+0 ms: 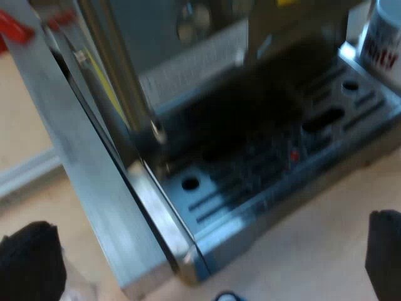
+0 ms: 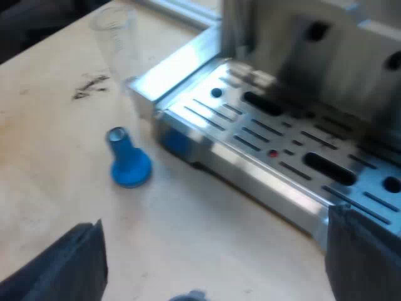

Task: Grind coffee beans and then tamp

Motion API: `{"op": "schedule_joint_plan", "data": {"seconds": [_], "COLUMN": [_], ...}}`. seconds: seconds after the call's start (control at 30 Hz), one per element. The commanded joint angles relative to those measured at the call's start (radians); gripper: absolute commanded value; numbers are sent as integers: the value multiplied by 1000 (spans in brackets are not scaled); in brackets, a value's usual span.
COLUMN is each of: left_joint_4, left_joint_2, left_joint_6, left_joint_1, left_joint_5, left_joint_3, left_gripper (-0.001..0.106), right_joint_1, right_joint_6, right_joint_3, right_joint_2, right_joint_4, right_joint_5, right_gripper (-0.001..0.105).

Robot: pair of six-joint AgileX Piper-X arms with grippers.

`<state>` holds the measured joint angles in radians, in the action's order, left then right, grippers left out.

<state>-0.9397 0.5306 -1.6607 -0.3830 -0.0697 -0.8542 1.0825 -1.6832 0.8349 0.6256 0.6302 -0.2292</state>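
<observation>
Tamper (glossy blue), slotted steel tray, clear glass

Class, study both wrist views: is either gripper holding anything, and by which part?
Nothing is held: the left gripper and the right gripper are both open and empty.

Tamper and measuring glass stand beside the machine.
</observation>
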Motion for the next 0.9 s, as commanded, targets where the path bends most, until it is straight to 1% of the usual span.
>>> {"op": "schedule_joint_plan", "data": {"seconds": [0.03,0.07,0.1,0.13,0.17,0.23,0.27,0.3,0.37,0.43,0.47,0.5,0.53,0.6,0.63,0.8,0.83,0.9], "left_joint_4": [1,1,1,1,1,1,1,1,1,-14,-23,-37,-47,-58,-67,-97,-106,-115], "left_joint_2": [-23,-23,-20,-15,-11,-2,0,4,11,18,20,20,20,13,3,-61,-102,-135], "left_joint_6": [-37,-53,-59,-59,-59,-59,-59,-59,-59,-56,-54,-54,-51,-51,-51,-51,-47,-43], "left_joint_1": [-1,-1,4,16,28,70,79,109,164,241,264,307,334,349,346,343,343,343], "left_joint_5": [83,110,147,169,171,169,167,164,148,77,44,-1,-27,-34,-34,-33,-33,-33], "left_joint_3": [-55,-67,-85,-105,-117,-140,-143,-147,-148,-148,-148,-148,-148,-153,-156,-156,-156,-156], "left_gripper": [105,105,105,105,105,105,105,105,105,105,105,105,105,105,105,105,105,105], "right_joint_1": [-86,-115,-153,-200,-216,-318,-344,-400,-487,-593,-611,-666,-717,-776,-814,-918,-936,-969], "right_joint_6": [-25,-27,-22,-19,-18,-14,-10,-2,4,1,-3,-12,-33,-61,-86,-163,-167,-177], "right_joint_3": [42,49,60,73,79,100,105,112,125,139,143,147,149,148,148,148,148,148], "right_joint_2": [30,38,47,56,59,64,64,64,60,58,58,58,56,49,40,-14,-28,-58], "right_joint_4": [22,28,42,59,66,98,110,129,162,213,227,251,272,302,325,403,410,420], "right_joint_5": [71,80,87,106,118,171,188,221,266,315,327,349,364,377,382,383,381,375], "right_gripper": [72,72,72,72,72,72,72,72,72,72,72,72,72,72,72,72,72,72]}}
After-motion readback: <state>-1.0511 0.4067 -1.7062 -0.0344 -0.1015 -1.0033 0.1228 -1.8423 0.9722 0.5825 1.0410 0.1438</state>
